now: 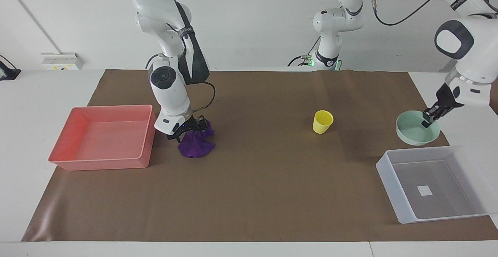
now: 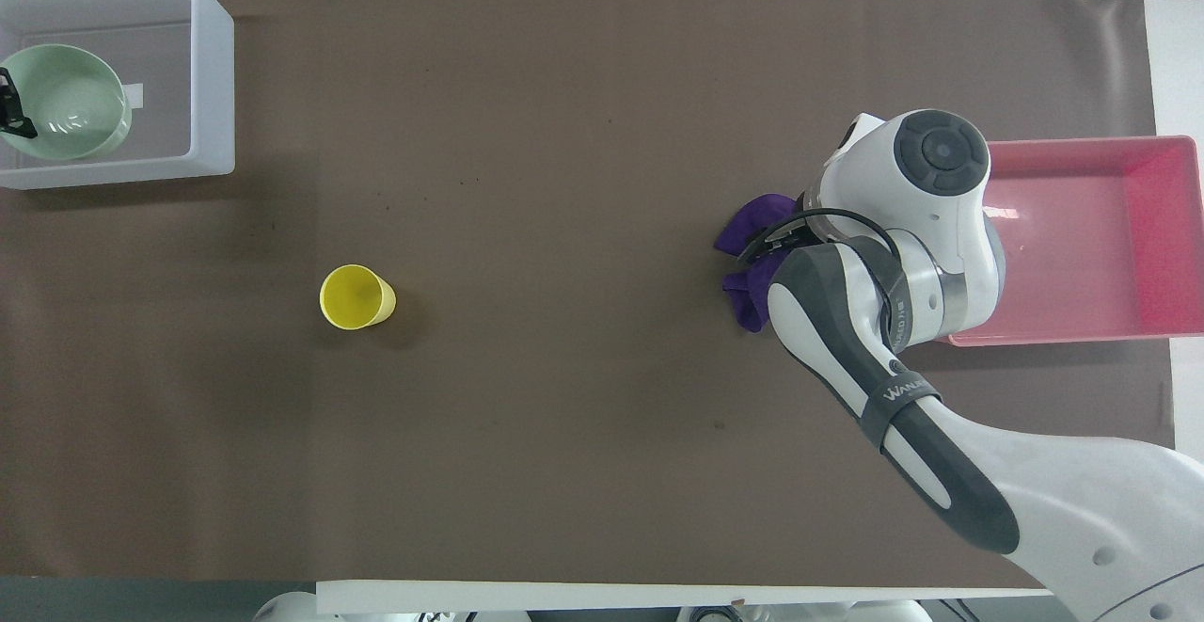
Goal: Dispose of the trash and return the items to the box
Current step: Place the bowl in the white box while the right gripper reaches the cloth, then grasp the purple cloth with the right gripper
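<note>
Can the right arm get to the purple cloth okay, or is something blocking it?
Probably yes. The right hand is already down at the purple cloth, which lies on the open mat beside the pink tray. Nothing sits on the cloth or between it and the hand. It has not gripped yet.

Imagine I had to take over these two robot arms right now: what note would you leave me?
Left gripper: shut on the mint-green bowl, carried in the air over the translucent bin.
Right gripper: down on the purple cloth, beside the pink tray; not gripped yet.
Yellow cup: upright on the mat, mid-table, untouched.
Done: nothing delivered yet.
Left: release the bowl into the bin, bin the cup too, and dispose of the cloth.
</note>
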Controlling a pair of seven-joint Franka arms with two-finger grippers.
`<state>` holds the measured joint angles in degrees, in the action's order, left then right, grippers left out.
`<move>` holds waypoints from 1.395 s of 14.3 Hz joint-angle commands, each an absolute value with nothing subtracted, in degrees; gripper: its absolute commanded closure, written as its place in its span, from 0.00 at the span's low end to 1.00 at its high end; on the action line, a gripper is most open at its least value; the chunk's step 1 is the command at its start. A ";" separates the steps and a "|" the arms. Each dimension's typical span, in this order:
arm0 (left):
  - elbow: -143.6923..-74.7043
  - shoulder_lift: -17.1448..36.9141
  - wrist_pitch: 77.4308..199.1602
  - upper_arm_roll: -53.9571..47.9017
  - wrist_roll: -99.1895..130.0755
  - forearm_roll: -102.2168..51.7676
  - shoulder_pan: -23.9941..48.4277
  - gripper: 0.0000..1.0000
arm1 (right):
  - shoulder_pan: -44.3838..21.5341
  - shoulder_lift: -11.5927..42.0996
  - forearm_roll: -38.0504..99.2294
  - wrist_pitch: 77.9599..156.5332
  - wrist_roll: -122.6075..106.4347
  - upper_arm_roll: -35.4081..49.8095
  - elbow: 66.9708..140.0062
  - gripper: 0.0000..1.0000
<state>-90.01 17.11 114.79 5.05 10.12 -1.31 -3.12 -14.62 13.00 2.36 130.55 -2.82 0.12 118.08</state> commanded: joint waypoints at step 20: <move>-85.43 23.24 122.67 5.01 10.72 0.70 -2.91 0.00 | -7.13 6.95 2.29 111.11 0.09 -0.26 102.05 1.00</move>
